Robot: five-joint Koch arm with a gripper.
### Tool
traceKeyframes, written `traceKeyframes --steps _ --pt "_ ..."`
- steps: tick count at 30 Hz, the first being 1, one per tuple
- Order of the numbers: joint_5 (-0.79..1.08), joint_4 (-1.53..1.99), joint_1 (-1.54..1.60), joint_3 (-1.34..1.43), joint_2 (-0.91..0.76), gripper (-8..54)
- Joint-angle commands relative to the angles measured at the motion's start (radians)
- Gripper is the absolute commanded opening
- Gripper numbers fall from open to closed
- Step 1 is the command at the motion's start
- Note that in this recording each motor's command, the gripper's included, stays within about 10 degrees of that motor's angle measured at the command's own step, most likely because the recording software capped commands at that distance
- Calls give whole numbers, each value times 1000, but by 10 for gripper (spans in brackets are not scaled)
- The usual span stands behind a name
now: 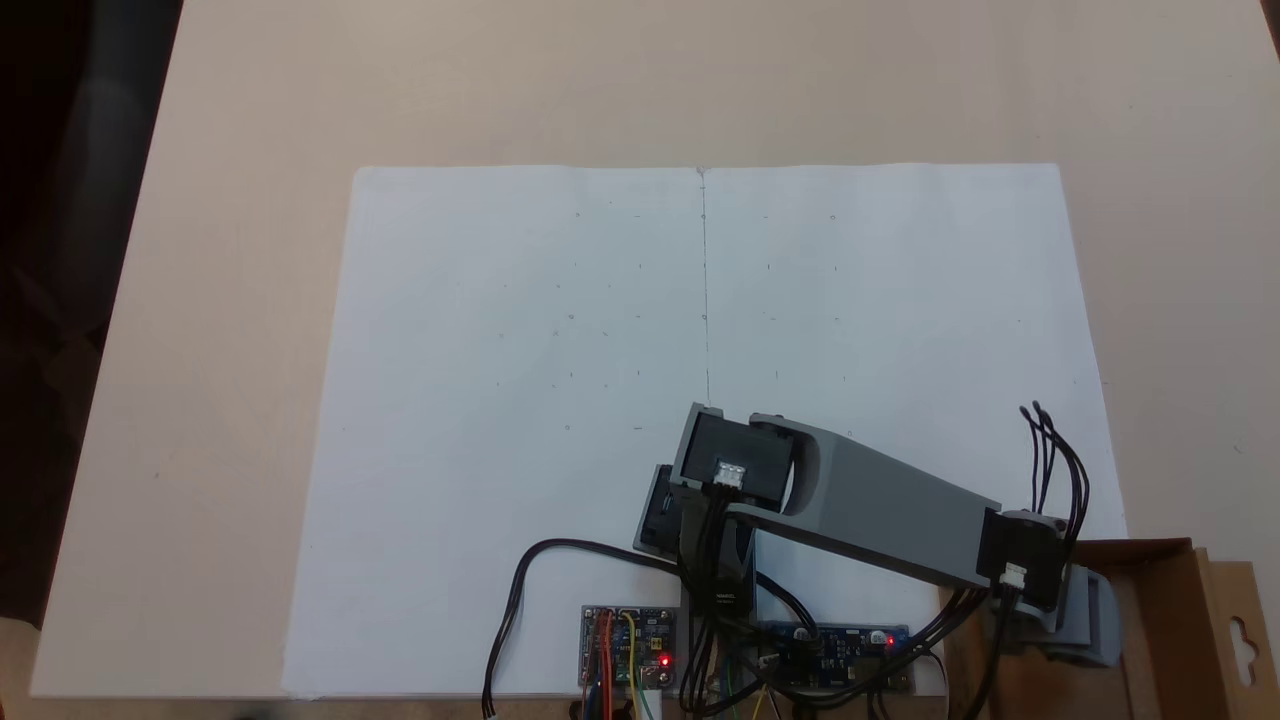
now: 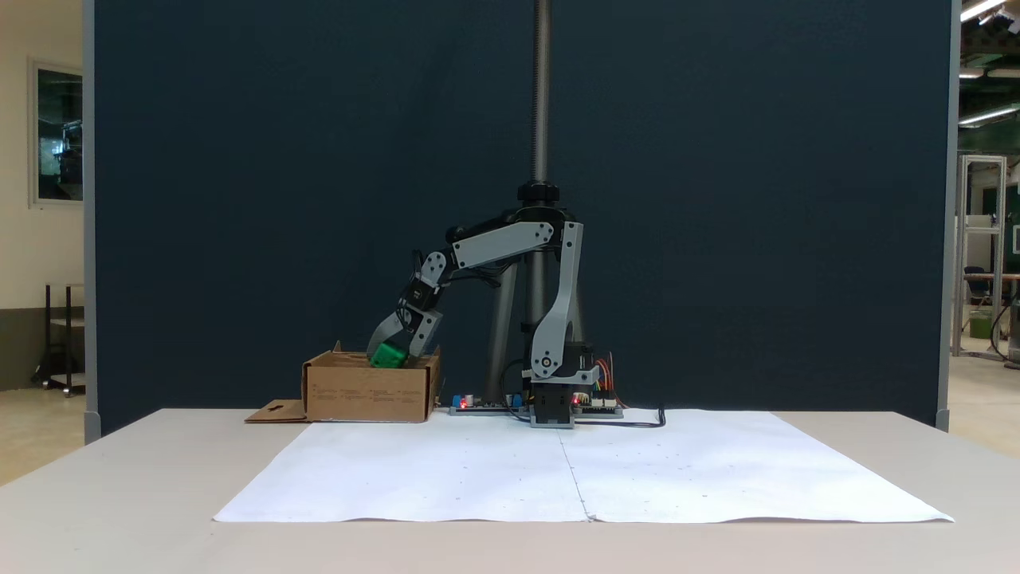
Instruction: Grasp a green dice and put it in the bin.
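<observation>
Nearest in a fixed view lies the white paper sheet (image 2: 586, 470) on the table (image 2: 119, 510). Behind it stands the brown cardboard bin (image 2: 368, 392), its hang-hole flap (image 2: 275, 412) lying flat on the left (the box interior is hidden by the front wall). The green dice (image 2: 389, 355) sits just above the bin's rim, pinched between the jaws of the gripper (image 2: 390, 351). The arm (image 2: 502, 243) reaches from its base leftward and bends down over the bin
</observation>
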State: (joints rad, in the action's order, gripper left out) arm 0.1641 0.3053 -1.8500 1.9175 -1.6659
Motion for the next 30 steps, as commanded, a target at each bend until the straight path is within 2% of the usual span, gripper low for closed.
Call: traceKeyframes --steps 1,5,6,9,11,20,30 --pt "107 -71 -12 -51 -23 147" --pt "107 -74 -11 -51 -28 151" --pt "107 -75 -11 -51 -28 178" --pt "107 -67 -11 -51 -28 334" --pt "107 -69 -11 -51 -29 372" --pt "81 -74 9 -51 -71 380" --pt "-163 -209 310 -54 -199 394"
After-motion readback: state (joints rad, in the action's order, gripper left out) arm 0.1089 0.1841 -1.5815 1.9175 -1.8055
